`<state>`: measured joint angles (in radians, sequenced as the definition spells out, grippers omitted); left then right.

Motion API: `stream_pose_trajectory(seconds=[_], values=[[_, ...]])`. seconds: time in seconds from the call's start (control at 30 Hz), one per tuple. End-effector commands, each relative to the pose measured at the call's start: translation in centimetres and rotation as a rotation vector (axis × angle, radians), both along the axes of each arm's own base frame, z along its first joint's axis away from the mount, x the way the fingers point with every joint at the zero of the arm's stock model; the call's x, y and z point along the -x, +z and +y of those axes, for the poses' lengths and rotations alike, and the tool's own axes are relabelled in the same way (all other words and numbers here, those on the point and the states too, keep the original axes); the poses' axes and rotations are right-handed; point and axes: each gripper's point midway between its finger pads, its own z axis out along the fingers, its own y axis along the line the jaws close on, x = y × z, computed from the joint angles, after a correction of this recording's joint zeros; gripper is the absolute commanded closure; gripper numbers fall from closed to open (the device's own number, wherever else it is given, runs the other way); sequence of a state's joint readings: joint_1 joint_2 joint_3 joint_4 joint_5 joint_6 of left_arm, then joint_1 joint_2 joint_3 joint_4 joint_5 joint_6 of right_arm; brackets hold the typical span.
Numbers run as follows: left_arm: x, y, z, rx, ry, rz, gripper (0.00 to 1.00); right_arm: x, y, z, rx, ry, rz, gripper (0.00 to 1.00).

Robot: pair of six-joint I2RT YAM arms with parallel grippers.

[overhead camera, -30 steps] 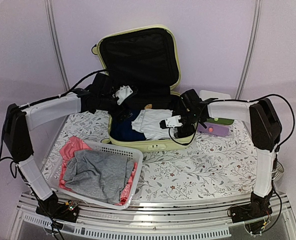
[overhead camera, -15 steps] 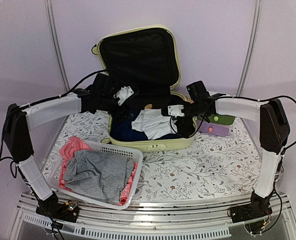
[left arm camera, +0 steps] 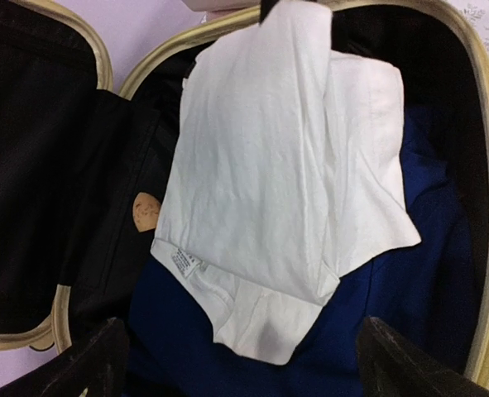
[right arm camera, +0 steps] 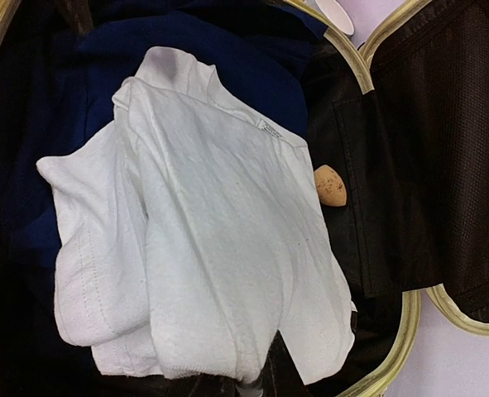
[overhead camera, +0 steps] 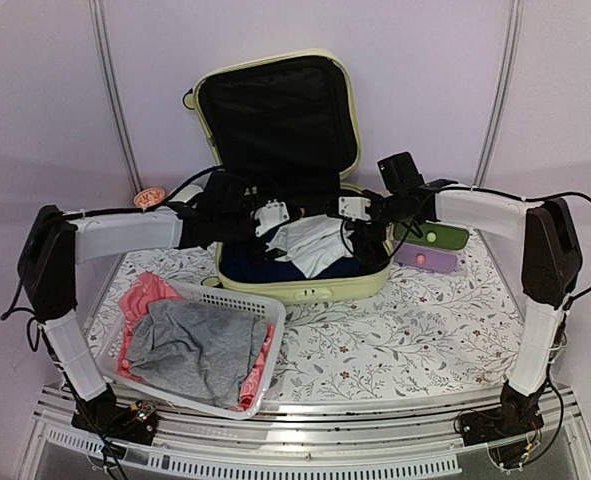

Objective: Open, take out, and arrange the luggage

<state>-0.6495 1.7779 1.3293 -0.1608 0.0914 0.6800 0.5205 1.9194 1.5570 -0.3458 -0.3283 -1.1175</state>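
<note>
1. The luggage (overhead camera: pixel 305 290) stood at the far middle of the table (overhead camera: pixel 405 340). It was open, with the lid upright near the back wall and the black lining facing the arms.
2. Left margin: a white slatted basket (overhead camera: pixel 237 298) holding a grey garment (overhead camera: pixel 195 345) and pink cloth (overhead camera: pixel 145 295) sat at front left. Its far rim was just beside the luggage's front-left corner; contact could not be confirmed.
3. Right margin: a small drawer box (overhead camera: pixel 430 248) sat just beside the luggage's right wall, partly behind the right arm.
4. The floral table cover lay exposed from the luggage's front wall to the near edge, right of the basket.
5. Interior: a blue garment (left arm camera: pixel 418 273) reached towards the pale rim. A white garment (left arm camera: pixel 261 165) lay over it, with one edge raised and its lower corners draping onto the blue.
6. A tan oval object (left arm camera: pixel 146 208) sat against the lining on the hinge side, just beside the white garment's edge.
7. The left gripper (left arm camera: pixel 244 368) hung over the interior with its fingers spread wide, one at each lower corner of its wrist view. It was apart from the cloth.
8. The right gripper (overhead camera: pixel 340 215) was over the right inner side, pinching the white garment's raised edge. In its own view the cloth partly hid the fingers.
</note>
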Motion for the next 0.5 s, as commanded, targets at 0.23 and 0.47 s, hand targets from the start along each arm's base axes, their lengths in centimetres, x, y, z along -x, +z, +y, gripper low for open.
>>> stream_pose_trajectory(seconds=[0.23, 0.47], values=[[-3.7, -2.7, -2.3, -0.044, -0.044, -0.143, 0.02, -0.2, 3.5, 0.6, -0.081, 0.009, -0.02, 0.98], [-1.5, -4.2, -3.4, -0.066, -0.19, -0.063, 0.02, -0.4, 3.2, 0.4, -0.076, -0.002, -0.014, 0.98]])
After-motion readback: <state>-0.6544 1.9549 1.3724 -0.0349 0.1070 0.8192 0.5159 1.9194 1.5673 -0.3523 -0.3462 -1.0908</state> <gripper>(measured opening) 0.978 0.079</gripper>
